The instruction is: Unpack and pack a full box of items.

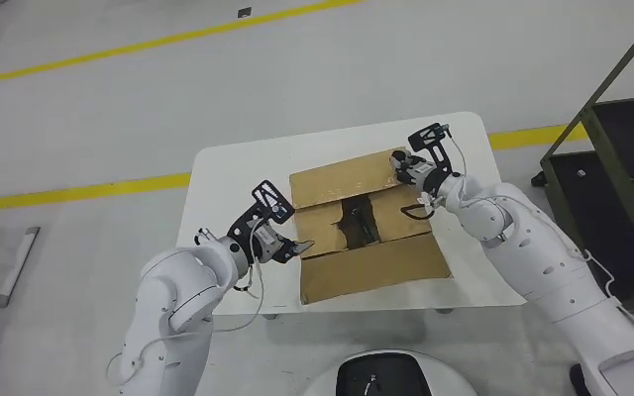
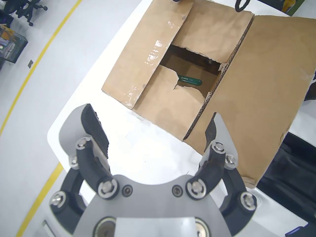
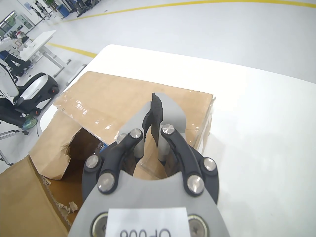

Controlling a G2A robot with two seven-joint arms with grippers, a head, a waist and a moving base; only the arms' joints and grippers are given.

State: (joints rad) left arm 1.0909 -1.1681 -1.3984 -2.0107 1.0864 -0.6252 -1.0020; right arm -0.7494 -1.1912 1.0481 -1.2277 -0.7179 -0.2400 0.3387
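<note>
While the white rounded table [image 1: 238,173] holds the brown cardboard box [image 1: 367,267] at mid-frame, the left gripper [image 1: 285,224], spread wide and empty, hovers just left of its lower-left corner, and the right gripper [image 1: 404,163], jaws pressed together, touches the upper-right flap [image 1: 342,180]; between them the torn gap [image 1: 359,223] shows a green-handled tool [image 2: 191,80] inside

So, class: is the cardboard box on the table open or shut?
The box is partly open. Three of its flaps lie folded over the top, but a ragged gap between them shows the dark inside and a green handle.
</note>
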